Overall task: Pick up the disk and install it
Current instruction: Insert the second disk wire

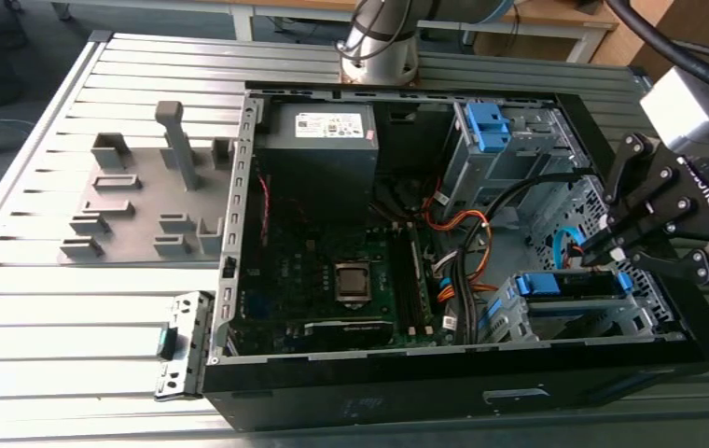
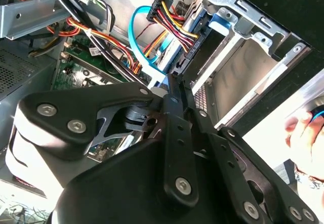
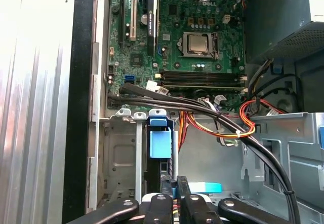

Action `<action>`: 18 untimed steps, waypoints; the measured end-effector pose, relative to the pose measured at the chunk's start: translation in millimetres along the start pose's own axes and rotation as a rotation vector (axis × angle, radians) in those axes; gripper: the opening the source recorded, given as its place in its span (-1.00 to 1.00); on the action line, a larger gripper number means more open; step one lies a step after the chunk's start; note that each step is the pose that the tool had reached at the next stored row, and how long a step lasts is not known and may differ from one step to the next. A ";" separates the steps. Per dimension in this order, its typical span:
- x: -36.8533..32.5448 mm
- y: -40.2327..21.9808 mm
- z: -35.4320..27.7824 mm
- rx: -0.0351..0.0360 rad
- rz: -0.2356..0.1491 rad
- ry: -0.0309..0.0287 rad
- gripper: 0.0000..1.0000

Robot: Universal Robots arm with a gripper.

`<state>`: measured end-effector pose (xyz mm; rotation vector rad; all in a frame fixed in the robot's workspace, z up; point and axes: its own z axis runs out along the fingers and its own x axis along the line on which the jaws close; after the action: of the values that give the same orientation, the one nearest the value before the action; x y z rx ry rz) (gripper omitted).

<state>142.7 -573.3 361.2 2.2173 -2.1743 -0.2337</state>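
Metal table [image 1: 68, 308], open case [image 1: 454, 397]: hand [image 1: 593, 250] closed over disk [image 1: 573, 285].

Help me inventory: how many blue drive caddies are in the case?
2: one caddy beside the power supply; the disk, blue-framed, near the hand. Others may be hidden.

One disk [image 1: 566, 286], one bracket [image 1: 488, 126], one case [image 1: 329, 397]
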 end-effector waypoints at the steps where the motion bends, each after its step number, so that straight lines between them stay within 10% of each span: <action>1: 0.2 -0.2 1.6 0.0000 0.000 0.0003 -0.69; 18: 2.0 -7.4 20.7 0.0000 0.000 0.0006 -0.69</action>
<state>147.5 -573.3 339.6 2.2170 -2.1741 -0.2331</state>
